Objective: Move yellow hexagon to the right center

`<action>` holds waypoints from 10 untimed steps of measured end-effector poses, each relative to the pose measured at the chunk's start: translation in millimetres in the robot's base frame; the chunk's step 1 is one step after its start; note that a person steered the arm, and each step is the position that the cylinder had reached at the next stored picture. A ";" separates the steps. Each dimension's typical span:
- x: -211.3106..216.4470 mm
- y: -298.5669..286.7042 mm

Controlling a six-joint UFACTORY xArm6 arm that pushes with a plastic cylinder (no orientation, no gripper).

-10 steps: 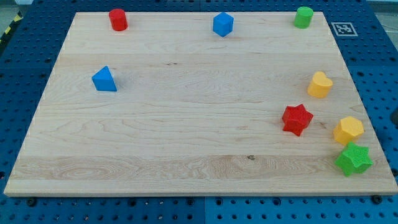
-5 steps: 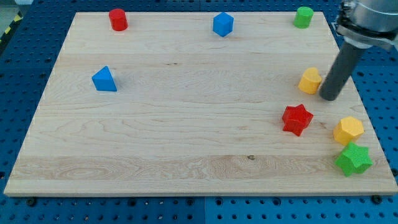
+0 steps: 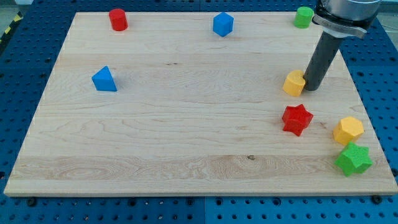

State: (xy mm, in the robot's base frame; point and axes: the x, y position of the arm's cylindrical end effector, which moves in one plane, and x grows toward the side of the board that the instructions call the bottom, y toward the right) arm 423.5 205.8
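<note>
1. Resting with my tip (image 3: 310, 88) against the view's right side of a yellow block (image 3: 295, 83) (shape hard to make out), not the yellow hexagon (image 3: 348, 130).
2. Hexagon well apart, near the counter's (image 3: 186, 124) lower right edge, just above the green star (image 3: 353, 159).
3. No claw fitted, so nothing to call wide, narrow or holding.
4. Likely slip: shoving the wrong yellow piece leftward.
5. On approach, risk of clipping the red star (image 3: 296, 119) or tipping the hexagon off the edge.
</note>
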 end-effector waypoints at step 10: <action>58.4 56.7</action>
State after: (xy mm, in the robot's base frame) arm 481.9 262.4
